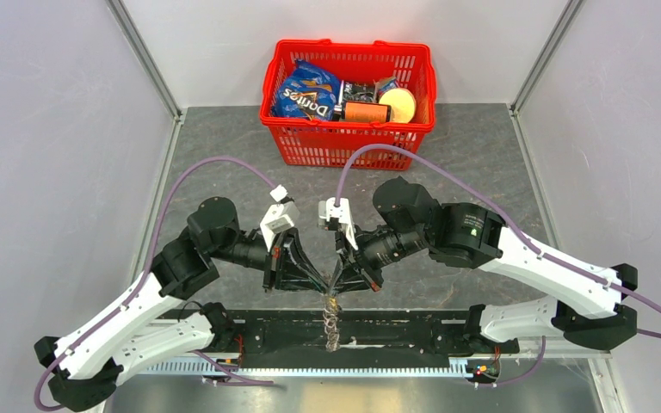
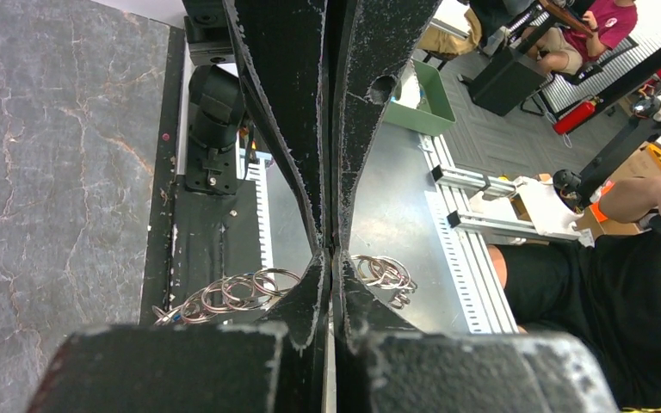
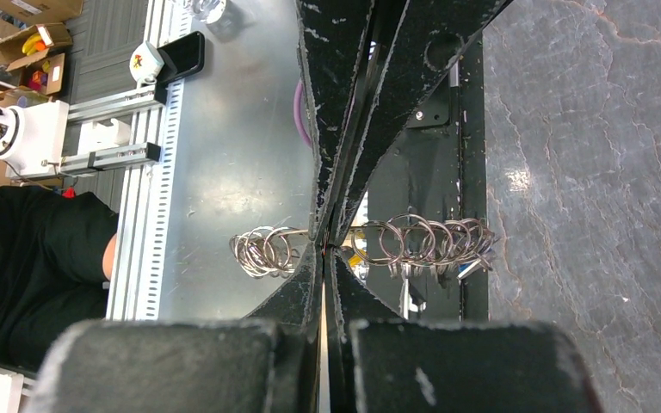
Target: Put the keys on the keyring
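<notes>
Your left gripper (image 2: 334, 252) and right gripper (image 3: 327, 245) are both pressed together. Each pinches the keyring (image 1: 333, 320), a bunch of linked silvery steel-wire split rings dangling between the tips over the black base plate (image 1: 413, 334). Expect it to be light and slippery, stiff ring by ring but floppy overall. Take one coil flat, near its split. A brass-yellow key is in view among the rings.

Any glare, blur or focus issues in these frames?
Top external: evenly lit and sharp, though the chain of silver metal rings is tiny. Left wrist: rings in focus, the near body of the black left gripper blurred. Right wrist: same soft foreground on the black right gripper, plus a glare patch on the grey marbled tabletop.
</notes>
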`<state>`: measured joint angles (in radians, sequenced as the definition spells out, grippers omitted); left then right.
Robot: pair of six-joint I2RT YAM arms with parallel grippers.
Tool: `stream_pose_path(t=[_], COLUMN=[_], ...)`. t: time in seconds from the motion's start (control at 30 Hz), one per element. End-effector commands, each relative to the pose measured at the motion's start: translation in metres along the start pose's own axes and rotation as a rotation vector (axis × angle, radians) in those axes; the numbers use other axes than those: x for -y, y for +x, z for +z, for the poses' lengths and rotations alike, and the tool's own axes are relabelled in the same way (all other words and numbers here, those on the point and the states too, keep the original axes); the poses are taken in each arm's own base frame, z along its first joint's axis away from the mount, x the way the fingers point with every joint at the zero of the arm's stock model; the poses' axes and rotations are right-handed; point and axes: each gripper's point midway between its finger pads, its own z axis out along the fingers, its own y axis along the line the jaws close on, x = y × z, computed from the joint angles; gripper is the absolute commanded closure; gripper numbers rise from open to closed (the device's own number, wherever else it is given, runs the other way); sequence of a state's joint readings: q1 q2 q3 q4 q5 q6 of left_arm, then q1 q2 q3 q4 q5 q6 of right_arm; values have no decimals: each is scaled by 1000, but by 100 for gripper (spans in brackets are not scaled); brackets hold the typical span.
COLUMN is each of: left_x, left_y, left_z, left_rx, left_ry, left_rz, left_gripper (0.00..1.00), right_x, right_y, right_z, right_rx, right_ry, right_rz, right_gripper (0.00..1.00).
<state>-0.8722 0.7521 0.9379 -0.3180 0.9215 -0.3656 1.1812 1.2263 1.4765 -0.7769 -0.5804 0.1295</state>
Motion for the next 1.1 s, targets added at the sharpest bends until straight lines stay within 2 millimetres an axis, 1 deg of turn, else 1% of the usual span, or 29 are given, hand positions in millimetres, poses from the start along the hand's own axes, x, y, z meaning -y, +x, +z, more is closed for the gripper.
stream_pose_path(t=[0.0,0.13,0.2,0.23,0.33,0.4,0.57,0.77,1.07], left_x=[5,3,5,7,12,15,23,31,38], left_y=[-13,-20,-25,-28,-34,-38,-47,-57,-64], left_z=[-2,-3,-5,-7,-11,-13,-16,-18,-19], left_rx=[37,92,132,153,193,211,263,316,358], left_ry=[3,-21,-25,-30,-34,-32,-17,14,38], left_rz=[89,93,108,121,149,159,189,212,220], left_gripper=[98,98,98,98,98,98,98,98,98], right_x=[-12,-12,-13,-14,-16,-17,-23,-22,-19], right_y=[-27,-30,-32,-33,-36,-38,-44,-51,-55], right_z=[-5,-7,-10,-11,-17,-21,-29,-33,-30], right_rx=[80,90,106,115,142,159,207,248,254], right_ry=[-22,-15,-8,-6,3,10,5,30,35], right_rz=[-74,-71,-69,-70,-73,-74,-77,-75,-84], right_gripper=[100,100,89,88,79,71,60,59,60])
